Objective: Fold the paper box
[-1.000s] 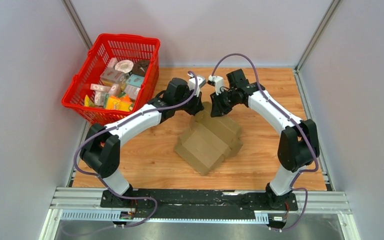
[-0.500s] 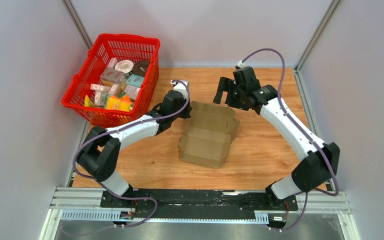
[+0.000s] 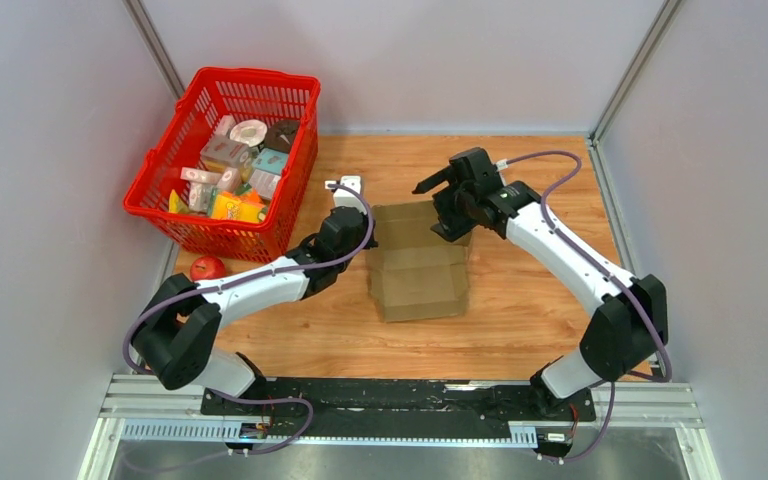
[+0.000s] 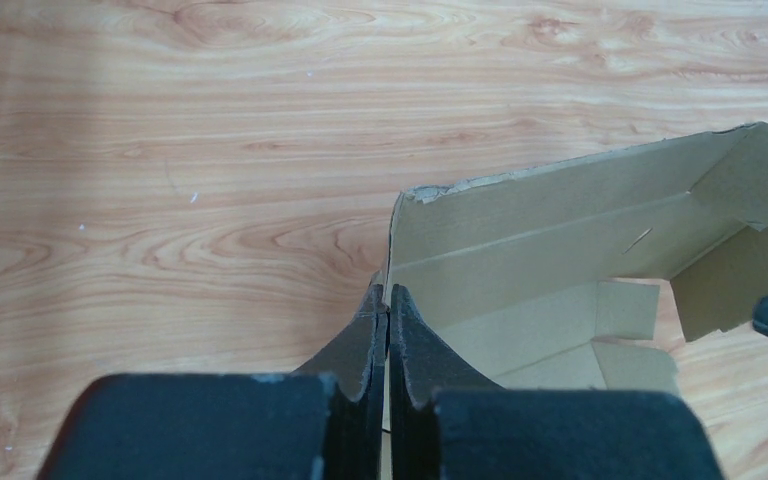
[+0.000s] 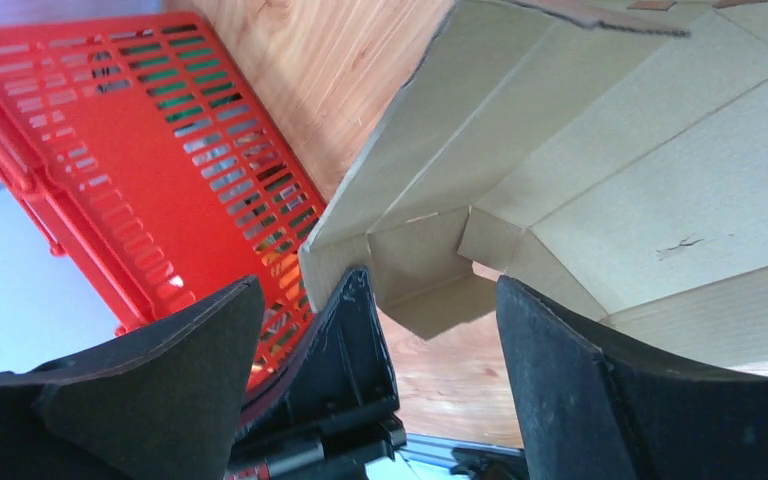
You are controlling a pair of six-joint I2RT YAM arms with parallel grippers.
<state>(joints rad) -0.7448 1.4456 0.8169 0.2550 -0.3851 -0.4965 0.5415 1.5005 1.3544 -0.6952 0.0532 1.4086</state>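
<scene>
Pinches left wall edge of paper box [image 3: 418, 275], likely light and crease-prone, in left gripper [image 4: 388, 310], right gripper [image 5: 380, 285] spread nearby.

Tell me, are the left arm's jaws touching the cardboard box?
Touching. The left wrist view shows the left jaws pinched shut on a raised wall edge of the paper box.
</scene>
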